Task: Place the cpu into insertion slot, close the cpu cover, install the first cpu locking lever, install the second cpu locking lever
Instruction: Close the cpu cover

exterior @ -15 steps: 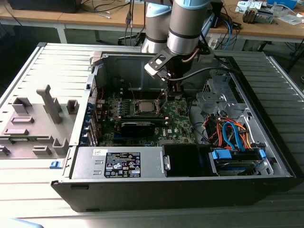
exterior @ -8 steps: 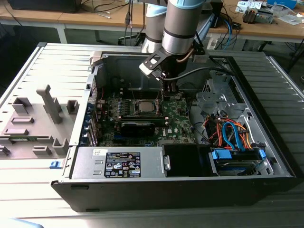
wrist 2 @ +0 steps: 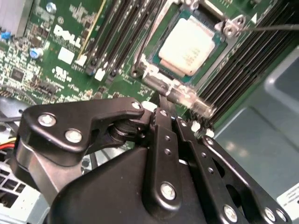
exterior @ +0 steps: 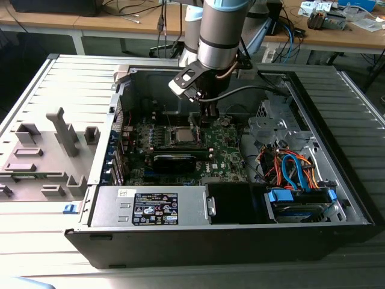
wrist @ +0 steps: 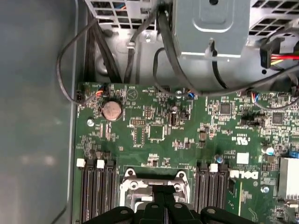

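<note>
Showing the tool (wrist 2: 162, 99) low over the insertion slot (wrist: 128, 185), near the middle of the motherboard (wrist: 154, 140) inside the open case (exterior: 210, 244). The cpu (wrist 2: 189, 44) lies flat in the slot, silver top up, and the cpu cover (wrist 2: 145, 46) still stands open at the slot's edge, by the fingers. The tool's fingers are drawn close together with nothing seen between them; their tips stand at the slot's edge, touching or just above it, which cannot be told. A thin locking lever (wrist 2: 275, 27) runs along one side of the slot; whether it is hooked is unclear. The step in hand is judged to be closing the cpu cover: a push should bear on the raised cover alone, swinging it down, never on the cpu. Memory slots (wrist: 96, 196) flank the slot closely on both sides and leave the fingers little room. Near one corner of the motherboard sit a coin cell (wrist: 112, 110) and grey cables (wrist: 163, 42); a black card (exterior: 174, 161) lies beside the slot, and the case rests on the desk (exterior: 42, 247).
</note>
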You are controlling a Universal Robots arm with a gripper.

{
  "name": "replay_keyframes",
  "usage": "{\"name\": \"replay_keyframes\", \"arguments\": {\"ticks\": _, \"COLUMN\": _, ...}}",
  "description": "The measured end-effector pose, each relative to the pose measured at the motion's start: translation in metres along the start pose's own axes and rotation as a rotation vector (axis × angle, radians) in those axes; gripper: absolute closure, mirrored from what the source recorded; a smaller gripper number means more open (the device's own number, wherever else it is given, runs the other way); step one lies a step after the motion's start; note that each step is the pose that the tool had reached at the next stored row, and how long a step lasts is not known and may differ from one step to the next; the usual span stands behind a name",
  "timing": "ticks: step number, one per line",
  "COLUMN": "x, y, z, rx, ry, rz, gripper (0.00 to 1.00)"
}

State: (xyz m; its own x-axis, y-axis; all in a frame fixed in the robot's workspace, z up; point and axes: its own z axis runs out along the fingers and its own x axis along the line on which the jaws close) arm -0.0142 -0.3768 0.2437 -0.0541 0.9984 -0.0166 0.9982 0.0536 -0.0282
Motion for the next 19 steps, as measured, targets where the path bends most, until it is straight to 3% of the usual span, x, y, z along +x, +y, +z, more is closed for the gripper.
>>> {"name": "replay_keyframes", "arguments": {"ticks": 5, "x": 0.0012, "y": -0.0191, "z": 0.0100, "rx": 0.0000, "ry": 0.0000, "rz": 0.000, "gripper": 0.89}}
{"name": "replay_keyframes", "arguments": {"ticks": 11, "x": 0.0035, "y": -0.0553, "z": 0.0260, "rx": 0.0000, "ry": -0.0001, "rz": 0.000, "gripper": 0.89}}
{"name": "replay_keyframes", "arguments": {"ticks": 12, "x": 0.0037, "y": -0.0576, "z": 0.0294, "rx": 0.0000, "ry": 0.0000, "rz": 0.000, "gripper": 0.89}}
{"name": "replay_keyframes", "arguments": {"ticks": 19, "x": 0.0038, "y": -0.0574, "z": 0.0358, "rx": 0.0000, "ry": 0.0000, "rz": -0.001, "gripper": 0.89}}
